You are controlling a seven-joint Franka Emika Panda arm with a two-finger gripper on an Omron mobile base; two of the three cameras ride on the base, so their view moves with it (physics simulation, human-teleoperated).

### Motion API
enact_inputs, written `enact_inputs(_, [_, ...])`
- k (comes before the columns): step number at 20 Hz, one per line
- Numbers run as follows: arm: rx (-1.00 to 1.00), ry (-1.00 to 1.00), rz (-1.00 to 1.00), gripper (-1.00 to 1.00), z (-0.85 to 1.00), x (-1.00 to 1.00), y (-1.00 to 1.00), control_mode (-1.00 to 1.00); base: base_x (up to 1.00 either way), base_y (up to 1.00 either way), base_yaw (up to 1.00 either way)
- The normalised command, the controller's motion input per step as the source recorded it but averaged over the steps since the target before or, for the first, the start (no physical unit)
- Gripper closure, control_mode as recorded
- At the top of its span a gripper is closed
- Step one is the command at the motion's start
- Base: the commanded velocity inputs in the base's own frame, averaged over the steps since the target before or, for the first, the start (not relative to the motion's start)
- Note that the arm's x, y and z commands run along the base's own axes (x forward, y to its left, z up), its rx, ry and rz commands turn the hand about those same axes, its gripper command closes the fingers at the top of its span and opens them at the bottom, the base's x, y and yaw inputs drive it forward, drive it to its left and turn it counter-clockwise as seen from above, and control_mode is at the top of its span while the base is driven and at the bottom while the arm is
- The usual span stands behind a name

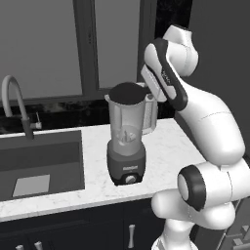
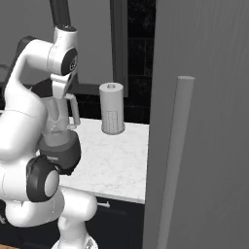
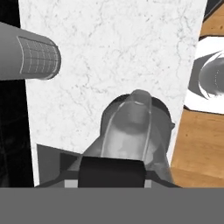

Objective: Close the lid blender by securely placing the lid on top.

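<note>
The lid (image 1: 128, 91) already lies flat on the mouth of the blender (image 1: 127, 141), which stands on the counter (image 1: 166, 146) beside the sink (image 1: 39, 161), probably so the arm can press it, but I cannot tell if the claw is released.

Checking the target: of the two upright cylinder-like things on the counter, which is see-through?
The blender: its clear jar shows through, unlike the opaque paper-towel roll behind it.
</note>
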Motion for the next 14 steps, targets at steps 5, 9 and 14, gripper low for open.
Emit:
enact_inputs(5, [-0.04,0.0,0.2,1.0,-0.12,0.01,0.0,-1.0,0.0,0.0,0.0])
enact_inputs(9, [-0.07,0.0,0.21,1.0,-0.1,0.0,0.0,-1.0,0.0,0.0,0.0])
enact_inputs(14, [-0.11,0.0,0.18,1.0,-0.31,-0.01,0.0,-1.0,0.0,0.0,0.0])
